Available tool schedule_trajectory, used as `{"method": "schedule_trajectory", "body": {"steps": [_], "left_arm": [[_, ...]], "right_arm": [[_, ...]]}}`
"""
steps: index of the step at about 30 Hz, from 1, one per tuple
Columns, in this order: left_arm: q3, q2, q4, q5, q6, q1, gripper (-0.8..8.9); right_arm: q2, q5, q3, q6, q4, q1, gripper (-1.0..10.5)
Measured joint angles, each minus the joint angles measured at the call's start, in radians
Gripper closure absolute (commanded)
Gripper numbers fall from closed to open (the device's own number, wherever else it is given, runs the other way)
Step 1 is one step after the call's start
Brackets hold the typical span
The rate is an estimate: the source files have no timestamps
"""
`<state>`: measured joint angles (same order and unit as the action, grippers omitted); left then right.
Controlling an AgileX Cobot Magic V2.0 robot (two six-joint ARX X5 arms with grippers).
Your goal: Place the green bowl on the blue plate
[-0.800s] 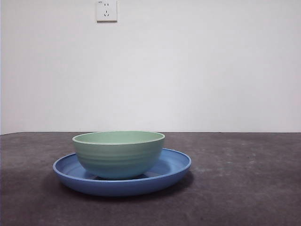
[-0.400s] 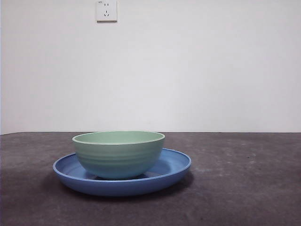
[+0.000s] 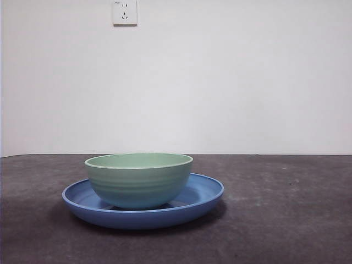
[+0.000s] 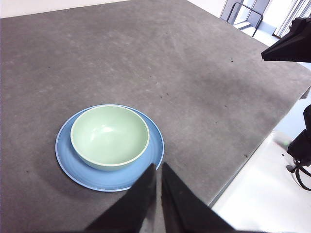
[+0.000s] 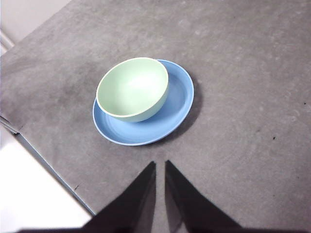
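Note:
The green bowl [image 3: 138, 180] stands upright and empty on the blue plate [image 3: 203, 195], a little off the plate's centre. Both also show in the left wrist view, bowl [image 4: 110, 137] on plate [image 4: 153, 150], and in the right wrist view, bowl [image 5: 132, 89] on plate [image 5: 177, 104]. My left gripper [image 4: 159, 167] is shut and empty, raised above the table beside the plate. My right gripper [image 5: 160, 165] is shut and empty, also raised and apart from the plate. Neither gripper shows in the front view.
The dark grey table [image 3: 286, 220] stretches around the plate. A white wall with a socket [image 3: 125, 12] stands behind. The table's edge [image 4: 243, 162] and a pale floor show in the wrist views. The other arm's dark part [image 4: 291, 43] shows at the left wrist view's side.

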<state>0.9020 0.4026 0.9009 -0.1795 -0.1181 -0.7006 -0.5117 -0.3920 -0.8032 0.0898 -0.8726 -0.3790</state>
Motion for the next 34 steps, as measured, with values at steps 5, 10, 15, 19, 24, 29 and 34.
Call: {"method": "schedule_trajectory", "body": {"steps": [5, 10, 15, 19, 24, 29, 34], "left_arm": [[0.0, 0.0, 0.0, 0.0, 0.0, 0.0, 7.95], [0.0, 0.0, 0.0, 0.0, 0.0, 0.0, 7.95], [0.0, -0.001, 0.001, -0.001, 0.0, 0.049, 7.95], [-0.011, -0.006, -0.001, 0.0, 0.055, 0.165, 7.95], [-0.124, -0.028, -0.047, 0.047, 0.175, 0.341, 7.95], [-0.33, -0.105, -0.279, 0.053, 0.233, 0.539, 7.95], [-0.539, -0.184, -0.509, 0.056, 0.237, 0.66, 7.95]], "right_arm": [[0.0, 0.0, 0.0, 0.0, 0.002, 0.0, 9.2], [0.0, 0.0, 0.0, 0.0, 0.002, 0.0, 9.2], [0.0, 0.0, 0.0, 0.0, 0.002, 0.0, 9.2], [0.0, 0.0, 0.0, 0.0, 0.002, 0.0, 9.2], [0.0, 0.0, 0.0, 0.0, 0.002, 0.0, 9.2], [0.0, 0.0, 0.0, 0.0, 0.002, 0.0, 9.2], [0.0, 0.0, 0.0, 0.0, 0.002, 0.0, 9.2]]}}
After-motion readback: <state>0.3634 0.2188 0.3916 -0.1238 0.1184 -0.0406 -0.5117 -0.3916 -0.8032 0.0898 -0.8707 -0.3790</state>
